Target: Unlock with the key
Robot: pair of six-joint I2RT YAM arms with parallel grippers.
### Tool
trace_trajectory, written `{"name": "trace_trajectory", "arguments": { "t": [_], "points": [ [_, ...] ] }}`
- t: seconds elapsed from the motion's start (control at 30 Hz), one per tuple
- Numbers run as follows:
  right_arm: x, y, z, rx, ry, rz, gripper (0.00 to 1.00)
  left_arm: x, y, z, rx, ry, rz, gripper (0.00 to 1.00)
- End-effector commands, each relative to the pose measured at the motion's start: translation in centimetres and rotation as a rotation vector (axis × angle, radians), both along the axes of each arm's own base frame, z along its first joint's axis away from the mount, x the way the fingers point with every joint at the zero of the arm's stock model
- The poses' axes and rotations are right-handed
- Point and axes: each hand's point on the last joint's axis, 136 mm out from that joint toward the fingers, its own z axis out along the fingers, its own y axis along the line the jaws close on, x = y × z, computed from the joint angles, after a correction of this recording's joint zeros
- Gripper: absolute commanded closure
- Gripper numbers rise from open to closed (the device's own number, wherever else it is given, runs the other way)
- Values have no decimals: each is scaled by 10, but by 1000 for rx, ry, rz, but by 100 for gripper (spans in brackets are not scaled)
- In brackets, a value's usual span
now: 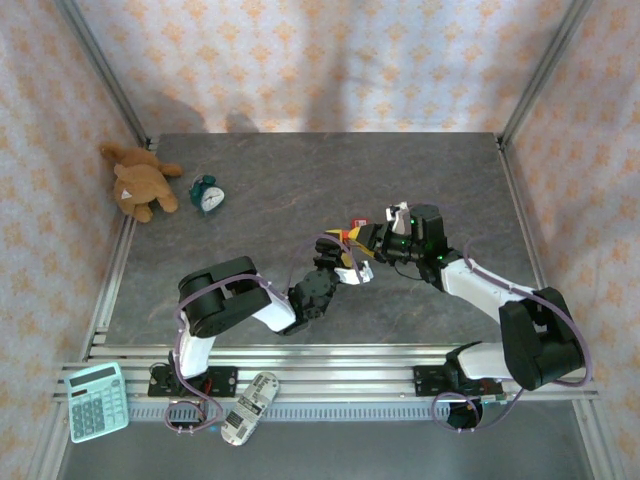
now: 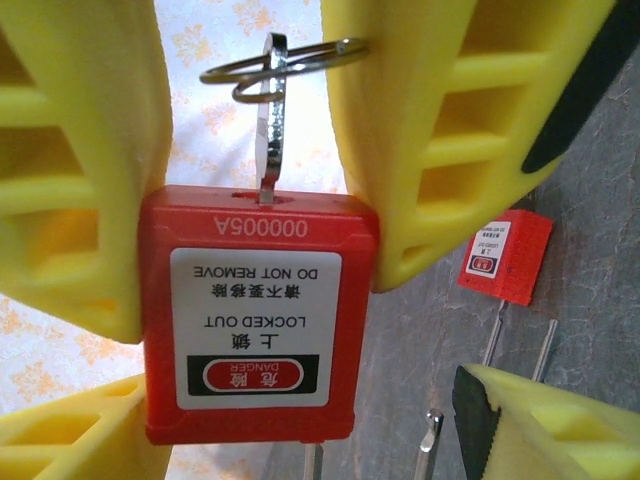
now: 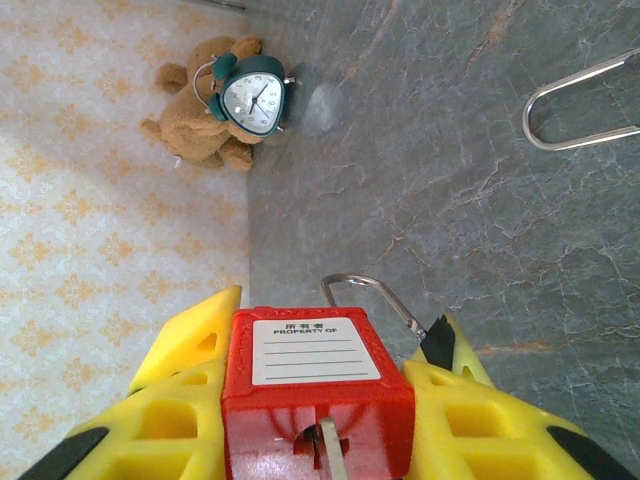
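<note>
Left gripper [image 2: 300, 400]: we read fingers spread, straddling shackle [image 3: 372, 293] end of red padlock [image 2: 255, 310], one finger off body. Padlock sits where grippers meet, warning label facing left wrist camera. Key [image 2: 268, 150] in keyhole, long axis along padlock, pointing away from left fingers. Right gripper [image 3: 338, 320] clenched on padlock sides, key between its fingers; we judge right arm nearer.

the grey stone-patterned tabletop [image 1: 300, 170] carried a brown teddy bear [image 1: 140, 182] and a green alarm clock [image 1: 208, 194] at its far left; a loose red padlock [image 2: 505, 255] lay flat on it.
</note>
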Motion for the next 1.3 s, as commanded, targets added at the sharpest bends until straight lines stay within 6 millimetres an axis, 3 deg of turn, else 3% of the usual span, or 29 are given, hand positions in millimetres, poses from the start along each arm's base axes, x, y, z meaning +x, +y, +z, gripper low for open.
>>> {"name": "trace_trajectory", "arguments": {
  "t": [0.0, 0.67, 0.97, 1.27],
  "points": [
    [0, 6, 6, 25, -25, 21, 79, 0, -4, 14, -41, -38, 4, 30],
    [-9, 8, -5, -6, 4, 43, 79, 5, -10, 21, 14, -74, -1, 34],
    [-14, 7, -6, -18, 6, 54, 79, 5, -8, 23, 35, -84, 10, 65],
    [-15, 6, -2, -18, -10, 55, 77, 4, -5, 23, 55, -87, 17, 73]
  ]
}}
